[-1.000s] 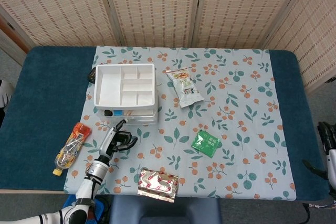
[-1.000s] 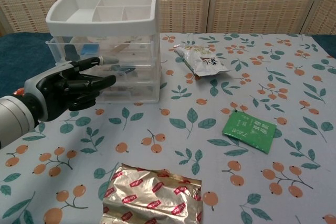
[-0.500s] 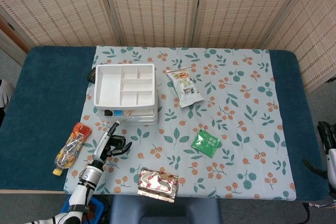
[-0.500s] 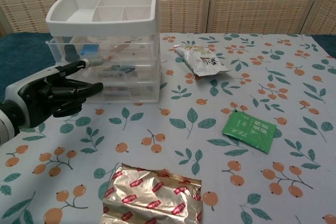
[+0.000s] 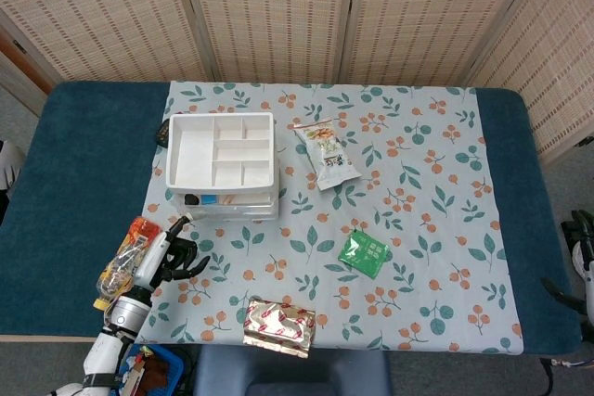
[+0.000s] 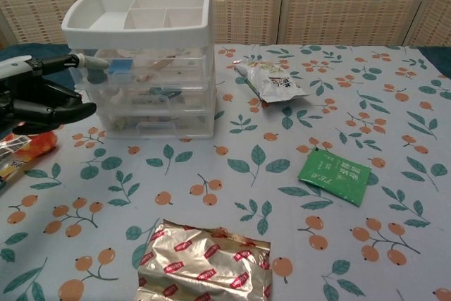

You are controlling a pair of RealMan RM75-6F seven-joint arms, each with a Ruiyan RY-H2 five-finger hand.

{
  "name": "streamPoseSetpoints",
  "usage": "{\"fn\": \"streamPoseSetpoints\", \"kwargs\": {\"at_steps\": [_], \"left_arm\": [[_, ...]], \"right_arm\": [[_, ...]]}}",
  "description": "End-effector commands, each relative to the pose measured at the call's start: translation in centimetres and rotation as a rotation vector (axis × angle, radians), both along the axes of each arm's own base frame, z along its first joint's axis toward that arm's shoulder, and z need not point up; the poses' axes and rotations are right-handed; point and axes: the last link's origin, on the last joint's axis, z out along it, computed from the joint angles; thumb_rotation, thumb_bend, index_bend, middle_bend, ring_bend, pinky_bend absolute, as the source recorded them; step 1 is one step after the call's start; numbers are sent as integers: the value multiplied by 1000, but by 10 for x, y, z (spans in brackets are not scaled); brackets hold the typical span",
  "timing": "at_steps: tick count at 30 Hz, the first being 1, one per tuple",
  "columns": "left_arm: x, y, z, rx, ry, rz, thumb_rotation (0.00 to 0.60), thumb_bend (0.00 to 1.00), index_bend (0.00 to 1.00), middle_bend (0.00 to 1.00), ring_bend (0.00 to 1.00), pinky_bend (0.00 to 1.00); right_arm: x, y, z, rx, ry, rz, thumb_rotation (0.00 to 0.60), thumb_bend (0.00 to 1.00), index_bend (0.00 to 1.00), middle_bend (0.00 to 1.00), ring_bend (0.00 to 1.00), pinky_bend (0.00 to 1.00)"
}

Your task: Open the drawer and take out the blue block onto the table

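Note:
A white drawer unit (image 5: 221, 166) with clear drawer fronts (image 6: 144, 82) stands at the left of the floral cloth, and its top drawer is partly open. The blue block (image 6: 120, 67) shows through the top drawer's clear front, also as a small blue patch (image 5: 210, 199) from above. My left hand (image 6: 35, 96) hovers left of the unit, apart from it, fingers stretched out and holding nothing; in the head view the left hand (image 5: 169, 252) is in front of the unit, beside the bottle. My right hand (image 5: 580, 248) sits at the table's far right edge, mostly cut off.
An orange drink bottle (image 5: 125, 261) lies by my left hand. A snack packet (image 5: 327, 153) lies right of the unit, a green tea sachet (image 5: 364, 254) mid-table, a gold and red packet (image 5: 279, 326) at the front edge. A black object (image 5: 161, 132) sits behind the unit.
My left hand has drawn back from the drawer front, moving left and toward the table's near edge. The drawer unit and the other items have not moved.

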Motion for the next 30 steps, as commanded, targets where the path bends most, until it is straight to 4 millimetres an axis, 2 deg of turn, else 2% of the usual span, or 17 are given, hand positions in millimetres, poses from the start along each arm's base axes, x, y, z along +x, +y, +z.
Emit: {"fn": "streamPoseSetpoints", "kwargs": {"at_steps": [1,20,30], "left_arm": [[4,8,7,14,41,-35,600,309,188,840,924,1000],[16,32,7,26,133,-80,600,309,189,840,924,1000],[18,38,2,-8,225,-101,600,309,207,839,924,1000]], "right_arm": [[0,0,1,-4,0,1,600,93,0,78,34,133],[-6,5,2,-11,-9,-20,600,93,0,78,34,132],[-8,5,1,-7,-14,-23,600,94,0,78,34,132]]}}
